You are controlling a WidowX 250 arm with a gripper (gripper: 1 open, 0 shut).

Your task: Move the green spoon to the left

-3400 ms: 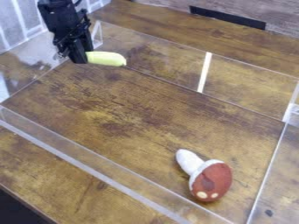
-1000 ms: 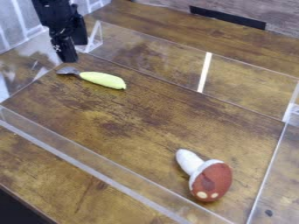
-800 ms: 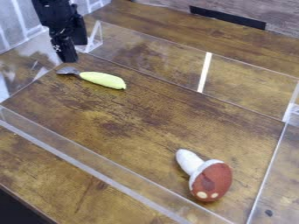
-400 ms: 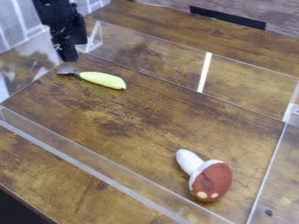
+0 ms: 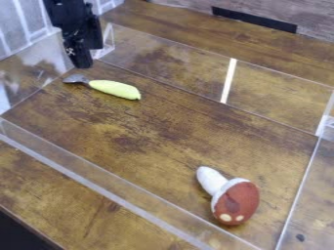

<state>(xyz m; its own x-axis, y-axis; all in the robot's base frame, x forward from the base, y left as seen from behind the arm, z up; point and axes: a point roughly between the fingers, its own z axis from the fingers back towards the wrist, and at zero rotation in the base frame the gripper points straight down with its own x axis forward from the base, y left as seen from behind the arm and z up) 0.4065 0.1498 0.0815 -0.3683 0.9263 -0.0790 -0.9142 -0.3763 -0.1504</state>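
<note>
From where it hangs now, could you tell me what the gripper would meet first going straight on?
Probably the green spoon's metal bowl or the wood beside it; depth under the gripper is unclear.

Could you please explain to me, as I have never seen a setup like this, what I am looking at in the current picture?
There is one picture for this moment, taken by a camera looking down at an angle over a brown wooden surface. The dark shape at the top left is the end of a robot arm, with its open gripper. Just in front of it lies a spoon with a thick yellow-green handle and a small metal bowl pointing toward the gripper. Near the lower right lies a toy mushroom with a white stem and a brown-red cap. Nothing appears to be held: the spoon rests on the surface.
</note>
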